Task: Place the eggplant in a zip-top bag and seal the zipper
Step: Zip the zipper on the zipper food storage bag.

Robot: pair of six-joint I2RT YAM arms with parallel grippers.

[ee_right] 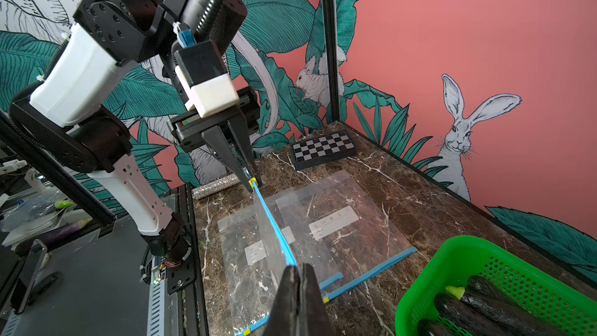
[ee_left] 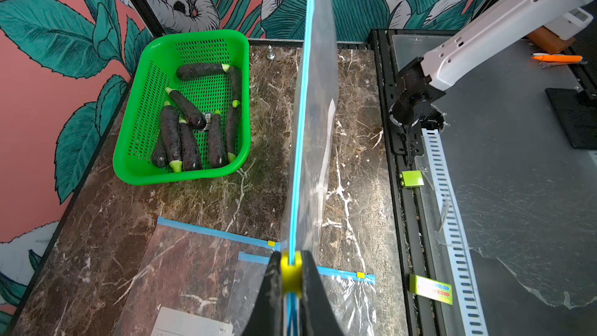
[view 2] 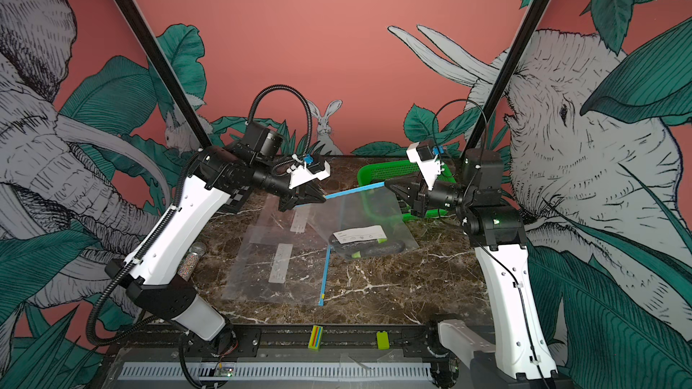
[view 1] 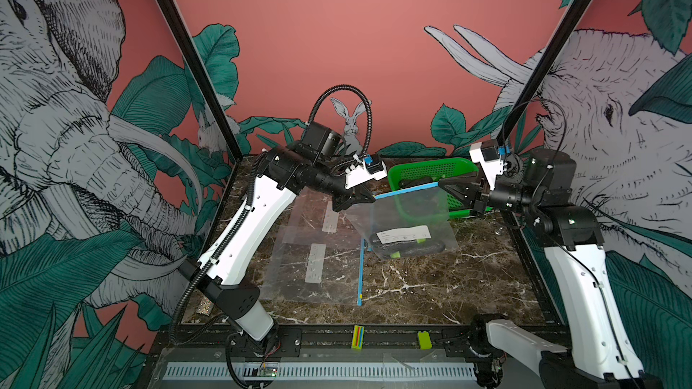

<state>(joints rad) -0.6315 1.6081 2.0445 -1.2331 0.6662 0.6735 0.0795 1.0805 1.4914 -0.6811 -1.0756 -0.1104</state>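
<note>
In both top views the clear zip-top bag (view 1: 397, 218) hangs by its blue zipper strip (view 1: 406, 190), pulled taut between left hand (view 1: 369, 200) and right hand (view 1: 442, 183) above the far middle of the dark marble surface (view 1: 430, 293). That is probably to keep the track straight for sealing. Two dark eggplants with green caps are already inside, lying in the bag's sagging bottom, which hangs above the surface right of centre. Both arms reach inward with the hands roughly level, tips pointing at each other. Spare flat clear bags (view 1: 310, 267) lie toward the left edge, and a green perforated plastic basket (view 1: 423, 166) sits at the far right corner. Left wrist view: the left hand (ee_left: 290, 257) is clamped on the small yellow slider (ee_left: 290, 274) at its end of the strip. The strip looks closed along the span, but I can't confirm it. Loose eggplants (ee_left: 187, 137) fill the basket (ee_left: 181, 177). Right wrist view: the right hand (ee_right: 298, 273) is pinched together on the opposite zipper end, anchoring it. The left hand (ee_right: 251, 183) faces it, tips angled down.
</note>
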